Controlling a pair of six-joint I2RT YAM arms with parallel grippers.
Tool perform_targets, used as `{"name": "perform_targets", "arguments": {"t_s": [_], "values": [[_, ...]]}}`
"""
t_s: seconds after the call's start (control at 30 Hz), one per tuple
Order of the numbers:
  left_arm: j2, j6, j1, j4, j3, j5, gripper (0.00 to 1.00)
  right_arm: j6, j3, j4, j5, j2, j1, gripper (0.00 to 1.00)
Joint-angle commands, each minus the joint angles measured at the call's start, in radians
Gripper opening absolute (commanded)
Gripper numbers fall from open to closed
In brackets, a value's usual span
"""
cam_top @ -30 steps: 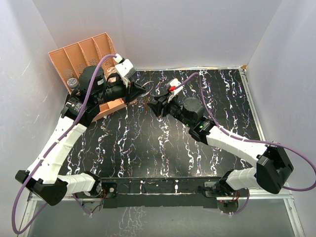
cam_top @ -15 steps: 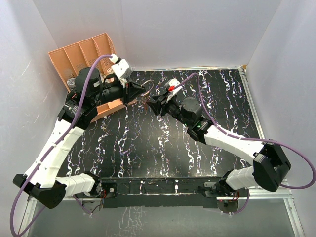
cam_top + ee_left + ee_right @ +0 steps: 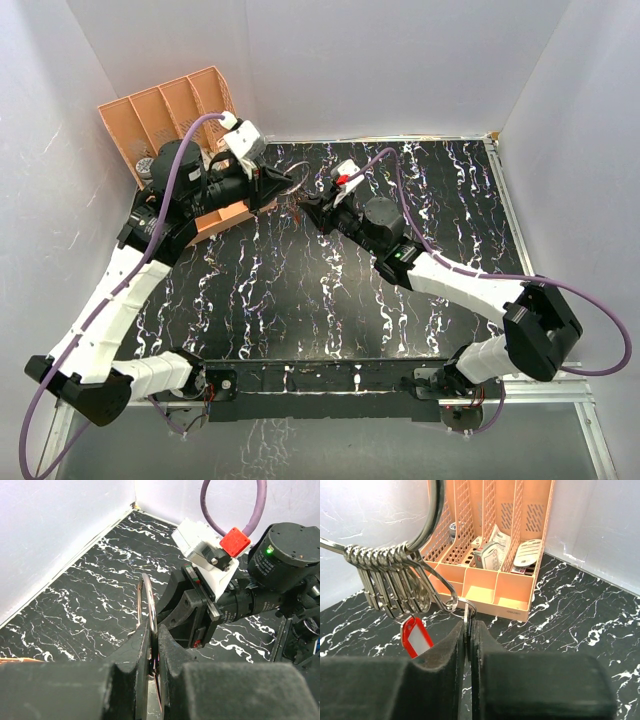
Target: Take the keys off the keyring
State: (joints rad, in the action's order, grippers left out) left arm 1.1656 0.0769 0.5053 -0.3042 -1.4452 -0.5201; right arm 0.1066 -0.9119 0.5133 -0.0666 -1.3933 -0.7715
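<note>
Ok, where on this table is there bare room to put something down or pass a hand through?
The table is bare between the left arm and right arm, up from the near edge, and at its far right corner. Crowded at far left: the orange organizer, with the left gripper and right gripper both at the keyring and keys.

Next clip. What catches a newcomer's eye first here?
Toward the back, the two arms meet nose to nose: the left gripper pinches the keyring, with silver keys and a red tag hanging from it. The right gripper nips a small metal piece below that bunch; an orange organizer stands back left.
</note>
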Motion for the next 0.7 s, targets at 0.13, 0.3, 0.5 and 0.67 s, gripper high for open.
{"name": "perform_targets", "arguments": {"t_s": [0.13, 0.3, 0.5, 0.67], "values": [[-0.075, -0.005, 0.0, 0.059, 0.022, 0.149, 0.0, -0.047, -0.01, -0.052, 0.041, 0.089, -0.003, 0.0], [-0.08, -0.001, 0.001, 0.079, 0.047, 0.225, 0.04, -0.101, -0.058, -0.297, 0.101, 0.172, -0.003, 0.0], [-0.041, -0.002, 0.001, 0.086, 0.086, 0.275, 0.25, -0.19, -0.31, -0.744, 0.238, 0.164, -0.004, 0.0], [-0.028, -0.004, 0.001, 0.119, 0.134, 0.28, 0.28, -0.205, -0.518, -1.047, 0.416, 0.083, -0.029, 0.0]]}}
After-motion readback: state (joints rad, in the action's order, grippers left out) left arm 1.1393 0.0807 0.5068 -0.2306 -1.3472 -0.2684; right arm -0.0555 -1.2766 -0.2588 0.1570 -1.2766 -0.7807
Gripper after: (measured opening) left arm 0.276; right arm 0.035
